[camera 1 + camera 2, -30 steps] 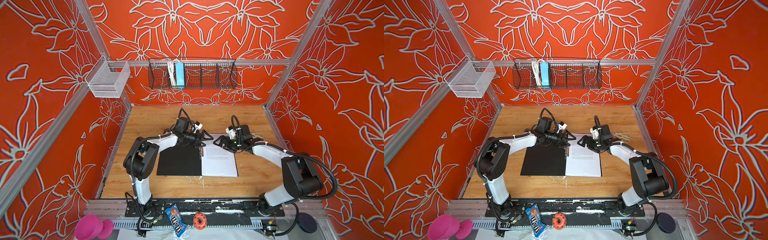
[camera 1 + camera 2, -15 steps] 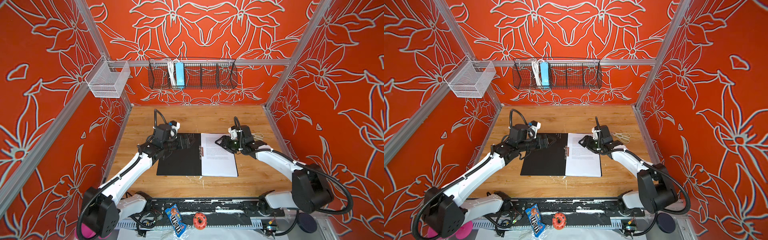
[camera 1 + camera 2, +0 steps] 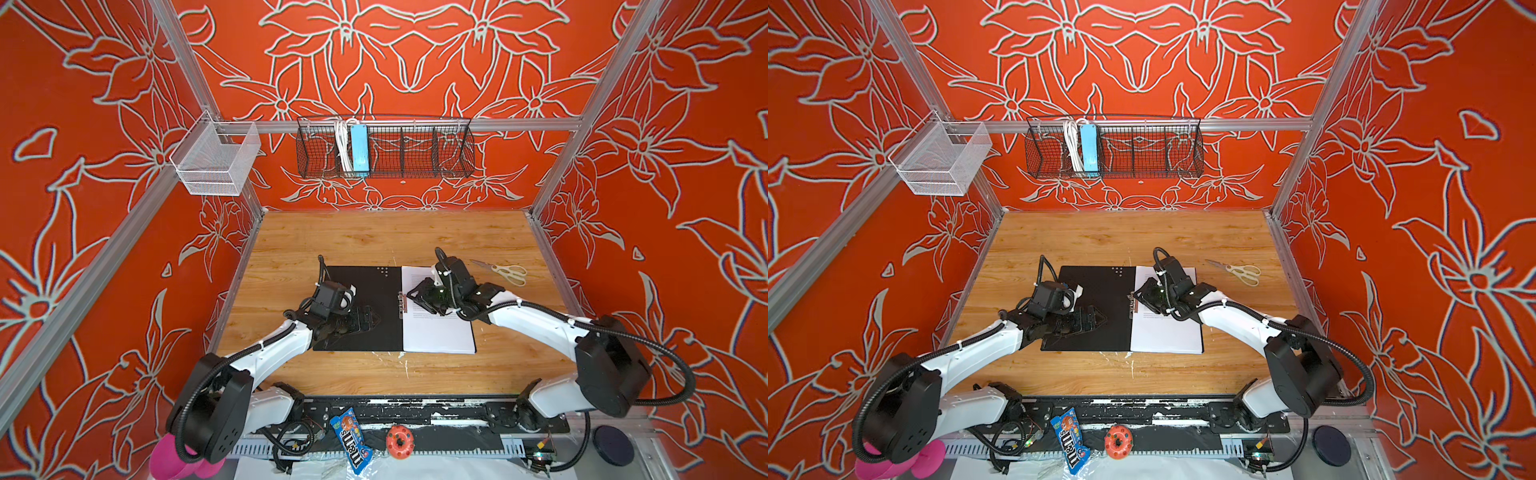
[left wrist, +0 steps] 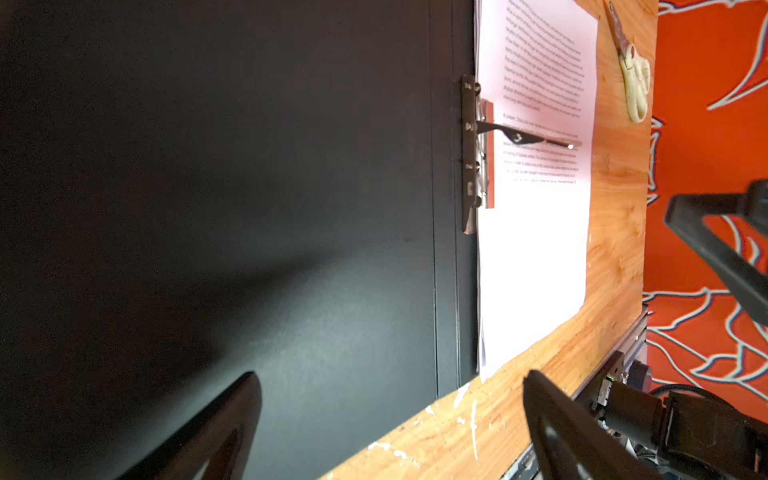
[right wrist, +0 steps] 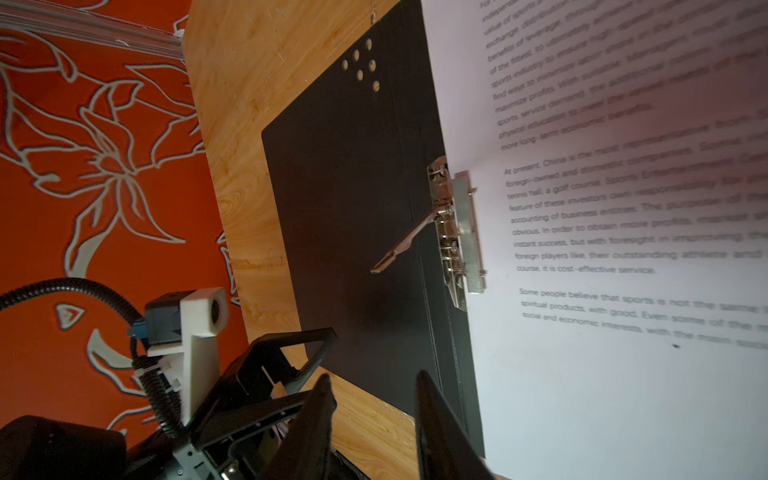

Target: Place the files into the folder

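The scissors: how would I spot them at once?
Start at the wooden table. Right of the open black folder and its white files, toward the right wall, lie the scissors: cream handles, metal blades, the only thing lying alone on the wood.

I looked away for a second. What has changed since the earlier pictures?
The left gripper drew back from the folder's spine toward the near edge, jaws wide. The right gripper shifted toward the clip, jaws narrowing. Folder and files stayed put.

- We see both top views bright and evenly lit, with colour fringes towards the edges.
- The files (image 4: 536,266) glare white in our left wrist view.
- Our right wrist view blurs print nearest the lens.
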